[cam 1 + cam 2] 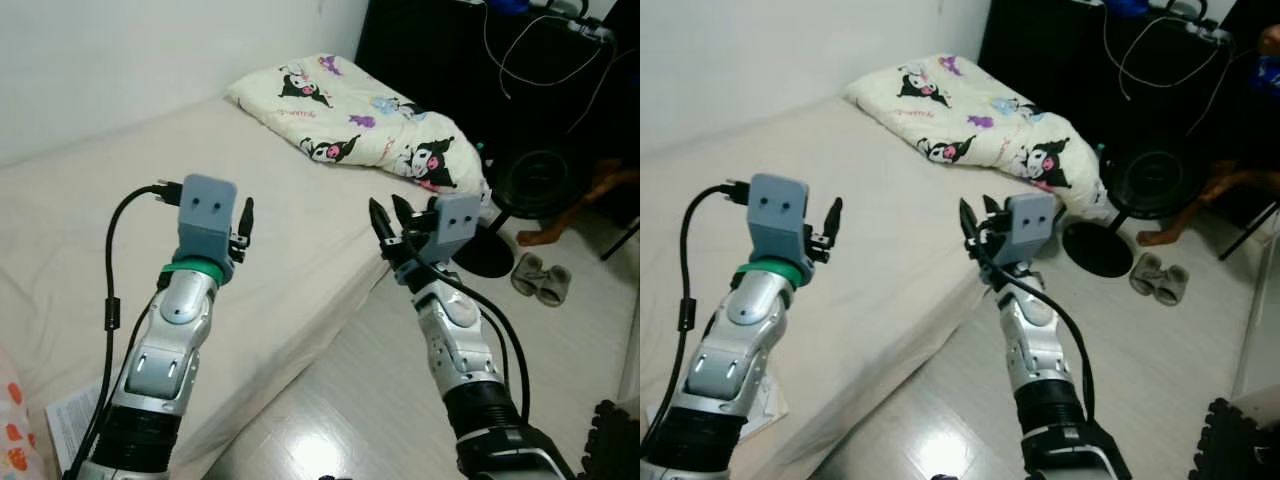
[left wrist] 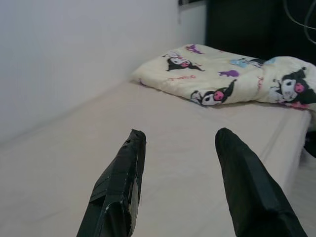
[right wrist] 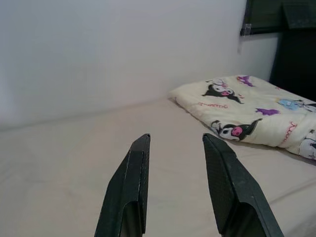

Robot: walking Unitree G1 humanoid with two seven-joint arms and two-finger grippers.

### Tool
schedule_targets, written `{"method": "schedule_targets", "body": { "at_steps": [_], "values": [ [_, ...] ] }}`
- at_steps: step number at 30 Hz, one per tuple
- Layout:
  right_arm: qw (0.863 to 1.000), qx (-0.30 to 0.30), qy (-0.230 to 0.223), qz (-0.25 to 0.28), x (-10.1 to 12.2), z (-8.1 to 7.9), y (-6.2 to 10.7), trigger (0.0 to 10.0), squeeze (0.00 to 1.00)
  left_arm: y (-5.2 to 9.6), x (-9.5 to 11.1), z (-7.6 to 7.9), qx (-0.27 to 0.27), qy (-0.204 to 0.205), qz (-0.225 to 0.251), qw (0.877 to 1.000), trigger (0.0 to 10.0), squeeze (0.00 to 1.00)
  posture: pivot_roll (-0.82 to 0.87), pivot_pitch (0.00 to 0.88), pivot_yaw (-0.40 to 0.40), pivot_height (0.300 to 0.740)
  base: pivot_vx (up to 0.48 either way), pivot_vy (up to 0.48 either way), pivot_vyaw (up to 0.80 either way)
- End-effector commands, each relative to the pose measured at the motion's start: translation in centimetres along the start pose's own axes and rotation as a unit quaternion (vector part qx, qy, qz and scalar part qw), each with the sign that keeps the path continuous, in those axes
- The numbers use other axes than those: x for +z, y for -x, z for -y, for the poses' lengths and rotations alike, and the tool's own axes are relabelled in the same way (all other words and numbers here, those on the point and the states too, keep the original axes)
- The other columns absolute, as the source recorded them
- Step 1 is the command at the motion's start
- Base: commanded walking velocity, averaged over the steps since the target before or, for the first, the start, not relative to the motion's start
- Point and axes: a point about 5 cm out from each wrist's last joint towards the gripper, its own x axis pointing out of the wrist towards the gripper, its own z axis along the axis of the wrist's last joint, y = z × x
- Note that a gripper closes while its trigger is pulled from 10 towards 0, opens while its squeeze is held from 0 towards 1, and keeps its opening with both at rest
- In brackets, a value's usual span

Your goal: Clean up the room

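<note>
Ur left gripper [image 2: 177, 143] and right gripper [image 3: 175, 143] hover over the bed [image 1: 300, 200], fingers apart, nothing held. Blanket [image 1: 360, 120] lies well ahead of both, bunched at the far end.

The wide flat bed sheet [image 1: 200, 200] is plain beige. The folded soft quilt [image 1: 360, 115] is cream yellow, printed with black-and-white cartoon figures with pink spots and some small purple and blue drawings. The pair of fabric slippers [image 1: 540, 278] is grey. The round fan base [image 1: 490, 255] is black. The smooth plank floor [image 1: 340, 400] is pale grey-white. The wall [image 1: 150, 50] is white.
</note>
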Motion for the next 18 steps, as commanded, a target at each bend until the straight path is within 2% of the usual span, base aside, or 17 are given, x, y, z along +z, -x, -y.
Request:
{"method": "schedule_targets", "body": {
  "at_steps": [1,18],
  "values": [
    [1.0,-0.008,0.0,-0.007,-0.38,0.43,0.32,10.0,0.0,0.1,-0.25,0.37,-0.005,-0.003,-0.004,1.0,10.0,0.0,0.05,0.0,-0.077,0.723,0.0,0.0,0.0],
    [1.0,-0.009,0.001,-0.006,-0.39,0.43,0.31,10.0,0.0,0.06,-0.32,0.37,-0.006,-0.003,-0.005,1.0,10.0,0.0,0.05,0.0,-0.074,0.723,0.0,0.0,0.0]
  ]
}}
